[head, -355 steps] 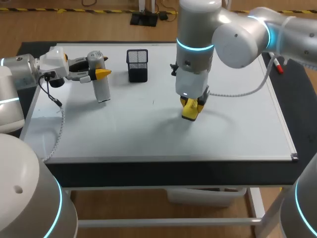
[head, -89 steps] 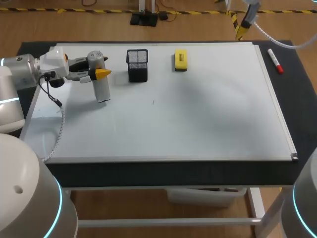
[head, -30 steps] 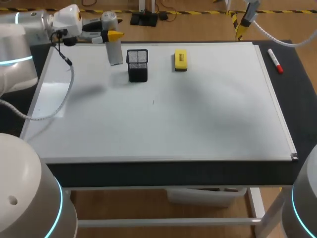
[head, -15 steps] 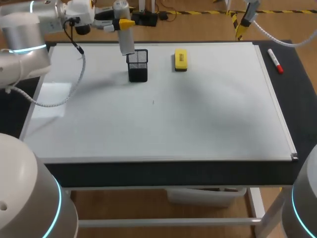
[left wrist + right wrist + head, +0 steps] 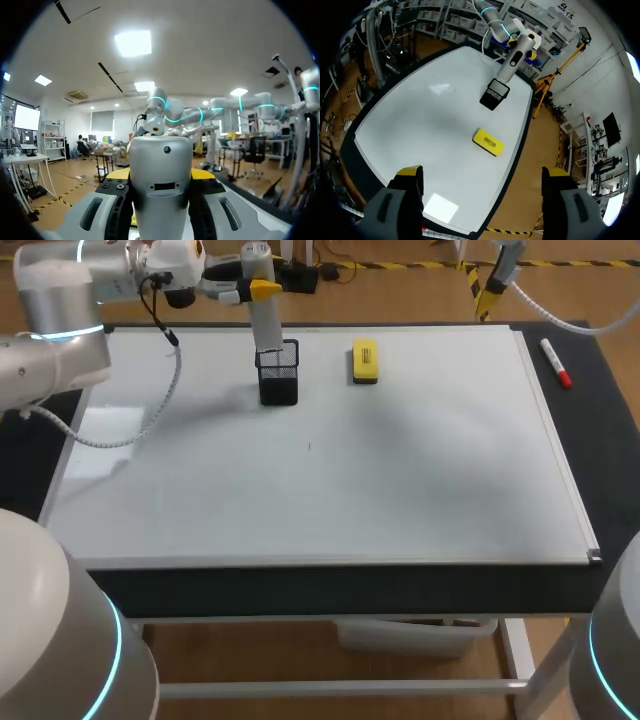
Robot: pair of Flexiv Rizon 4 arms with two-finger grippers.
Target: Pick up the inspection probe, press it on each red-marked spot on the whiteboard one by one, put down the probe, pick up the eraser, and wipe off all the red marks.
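My left gripper [image 5: 250,280] is shut on the grey inspection probe [image 5: 266,325], which hangs upright at the back of the whiteboard [image 5: 400,480]. The probe's lower end is at the open top of the black mesh holder [image 5: 278,372]; whether it is inside I cannot tell. In the left wrist view the probe [image 5: 160,185] fills the gap between the yellow fingertips [image 5: 202,174]. The yellow eraser [image 5: 365,360] lies flat to the right of the holder. My right gripper [image 5: 482,172] is open, high above the board's back right, with the eraser [image 5: 488,142] and the holder [image 5: 494,94] far below it.
A red marker [image 5: 556,362] lies on the black table surface beside the whiteboard's right edge. The board's surface is plain white apart from a tiny dark speck [image 5: 309,447] near its middle.
My left arm has carried the probe to the right along the back of the board, from left of the holder to over it. The right arm has let go of the eraser and moved up and away.
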